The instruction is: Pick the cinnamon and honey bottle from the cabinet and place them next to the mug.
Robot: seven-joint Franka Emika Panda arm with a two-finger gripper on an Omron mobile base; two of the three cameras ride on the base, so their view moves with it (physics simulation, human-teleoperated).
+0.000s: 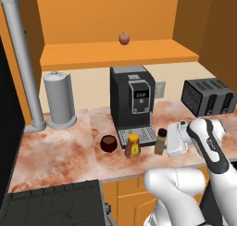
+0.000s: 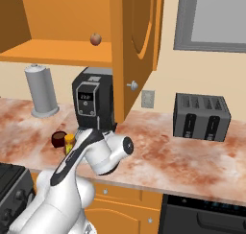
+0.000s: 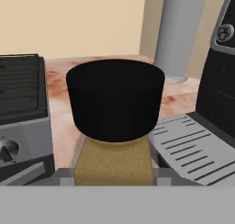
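Even, bright, flat rendered light with no visible source falls over the marbled counter (image 1: pixel 55 146) and orange cabinet (image 1: pixel 115 16), with only faint soft shadows, no glare, coarse slightly soft detail, and a blurry-edged black jar cap (image 3: pixel 114 99) up close.

base views flank counter (image 1: pixel 55 151), hand close-up

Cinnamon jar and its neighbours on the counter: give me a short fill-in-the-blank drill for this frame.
1. The hand is shut on the ____.
2. The honey bottle stands between the cinnamon and the ____.
3. On the cabinet shelf sits one small red ____.
4. The cinnamon's cap is coloured ____.

Missing words: cinnamon; mug; apple; black
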